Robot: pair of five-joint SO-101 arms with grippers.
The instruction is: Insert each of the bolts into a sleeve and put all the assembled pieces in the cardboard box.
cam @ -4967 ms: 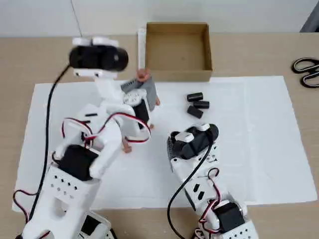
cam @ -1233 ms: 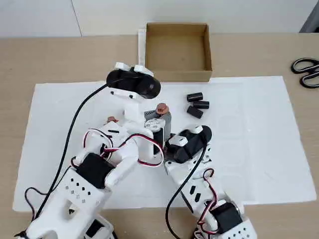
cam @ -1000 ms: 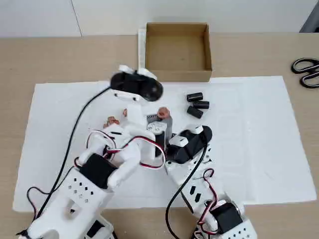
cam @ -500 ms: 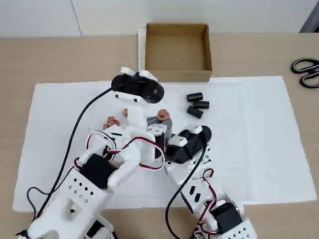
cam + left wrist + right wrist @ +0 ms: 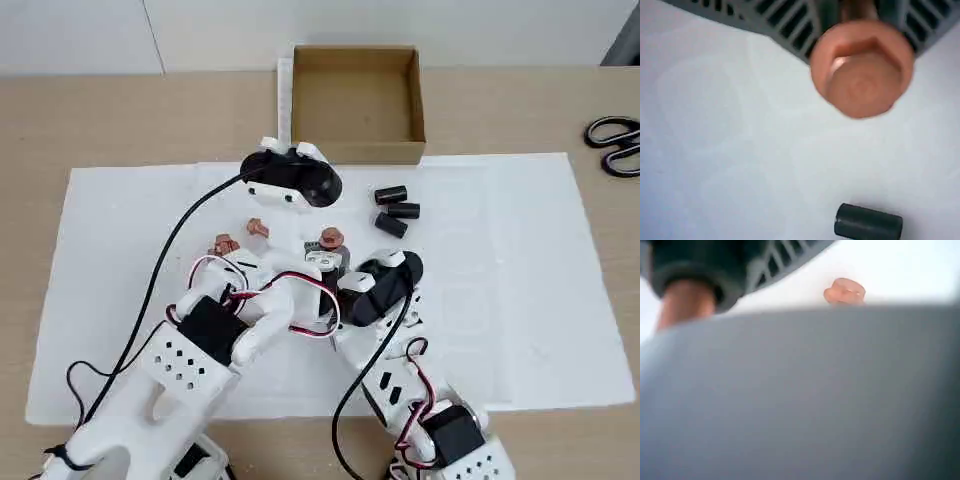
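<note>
Left pincer (image 5: 860, 15), clamped on copper bolt (image 5: 860, 75), has swung from beside cardboard box (image 5: 355, 152) to meet right pincer (image 5: 338, 272), whose grip cannot be told.

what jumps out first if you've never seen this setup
The two white arms crowd together in the middle of the white sheet, the left end effector gripping a copper bolt head-up. Just beyond, to their right, lie three loose black sleeves, with the cardboard box at the sheet's far edge.
</note>
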